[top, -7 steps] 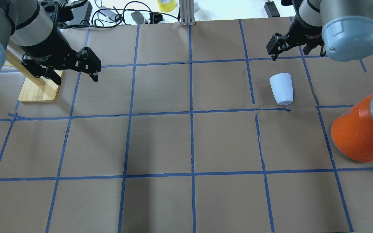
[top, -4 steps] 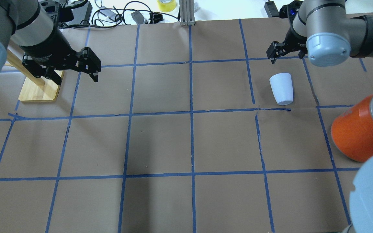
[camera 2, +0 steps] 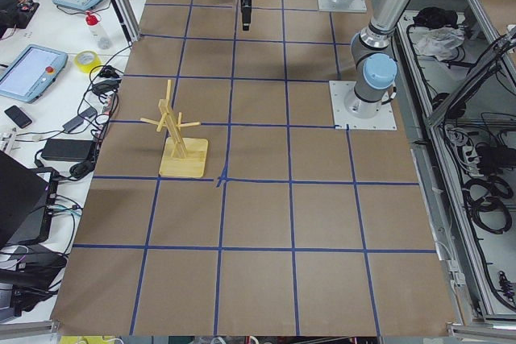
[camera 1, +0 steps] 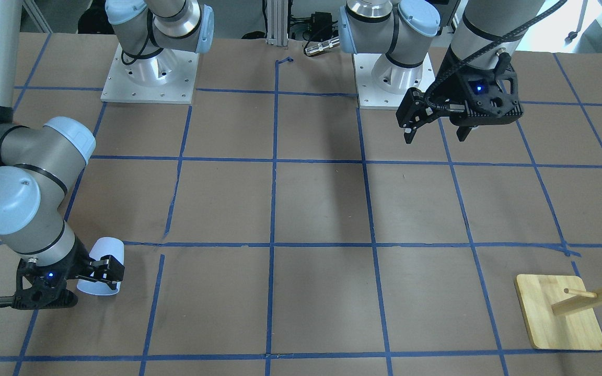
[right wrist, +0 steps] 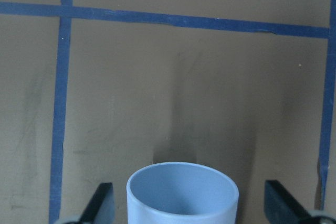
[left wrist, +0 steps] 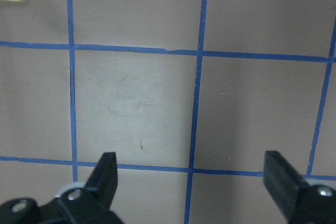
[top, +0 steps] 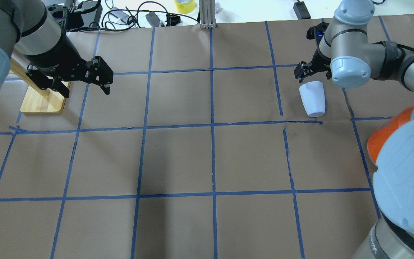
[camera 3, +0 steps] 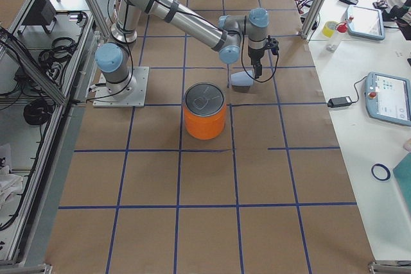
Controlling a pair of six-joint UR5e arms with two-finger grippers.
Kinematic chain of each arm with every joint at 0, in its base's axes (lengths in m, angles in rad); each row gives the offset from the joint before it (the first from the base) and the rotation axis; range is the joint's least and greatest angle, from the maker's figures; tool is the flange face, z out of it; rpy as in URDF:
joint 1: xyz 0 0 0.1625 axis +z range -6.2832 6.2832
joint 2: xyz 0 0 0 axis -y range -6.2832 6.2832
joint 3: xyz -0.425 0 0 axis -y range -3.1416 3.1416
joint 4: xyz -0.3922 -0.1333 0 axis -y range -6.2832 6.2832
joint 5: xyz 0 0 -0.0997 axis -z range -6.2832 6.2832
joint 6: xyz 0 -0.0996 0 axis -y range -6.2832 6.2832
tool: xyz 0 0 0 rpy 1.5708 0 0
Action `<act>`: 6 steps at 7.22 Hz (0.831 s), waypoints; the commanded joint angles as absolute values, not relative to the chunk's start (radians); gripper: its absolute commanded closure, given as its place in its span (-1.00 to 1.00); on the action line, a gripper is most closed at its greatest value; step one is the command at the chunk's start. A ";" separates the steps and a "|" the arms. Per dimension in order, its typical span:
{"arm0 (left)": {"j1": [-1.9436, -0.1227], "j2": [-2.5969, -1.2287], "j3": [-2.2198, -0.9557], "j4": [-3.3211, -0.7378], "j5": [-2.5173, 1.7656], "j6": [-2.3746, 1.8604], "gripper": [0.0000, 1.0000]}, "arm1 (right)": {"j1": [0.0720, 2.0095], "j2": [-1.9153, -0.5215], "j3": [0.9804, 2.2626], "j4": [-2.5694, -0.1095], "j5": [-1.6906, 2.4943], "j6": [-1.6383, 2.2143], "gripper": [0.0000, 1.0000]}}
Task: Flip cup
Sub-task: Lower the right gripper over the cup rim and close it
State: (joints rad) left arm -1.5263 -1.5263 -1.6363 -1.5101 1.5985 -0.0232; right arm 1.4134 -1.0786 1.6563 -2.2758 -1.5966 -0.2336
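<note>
The cup (top: pixel 313 99) is a small pale lavender-blue tumbler. It lies on its side on the brown paper at the right, base toward the robot and mouth away. It also shows in the front view (camera 1: pixel 103 261) and the right side view (camera 3: pixel 241 80). My right gripper (top: pixel 312 73) is open at the cup's mouth end. In the right wrist view the cup's blue mouth (right wrist: pixel 182 192) faces the camera, with the gripper (right wrist: pixel 191 203) straddling it without touching. My left gripper (top: pixel 84 90) is open and empty above the table at the far left; its wrist view (left wrist: pixel 191 169) shows paper and a corner of the wooden peg stand.
A large orange can (camera 3: pixel 205 110) with a silver lid stands near the cup on the robot's side, mostly hidden by my right elbow (top: pixel 408 172) in the overhead view. A wooden peg stand (top: pixel 41 100) sits beside the left gripper. Cables lie past the table's far edge.
My right gripper has come down and away from the robot, to the cup's mouth end. Its elbow has swung in over the orange can. The cup has not moved; the left gripper has barely shifted.
</note>
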 commanded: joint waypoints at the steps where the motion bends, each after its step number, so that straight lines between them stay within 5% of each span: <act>1: -1.526 -1.526 -1.638 -1.509 1.601 -0.015 -1.00 | 1.411 -1.065 1.658 -2.264 -1.592 -0.232 -1.00; 6: -1.526 -1.525 -1.641 -1.512 1.608 -0.017 -1.00 | 1.411 -1.063 1.706 -2.281 -1.592 -0.256 -1.00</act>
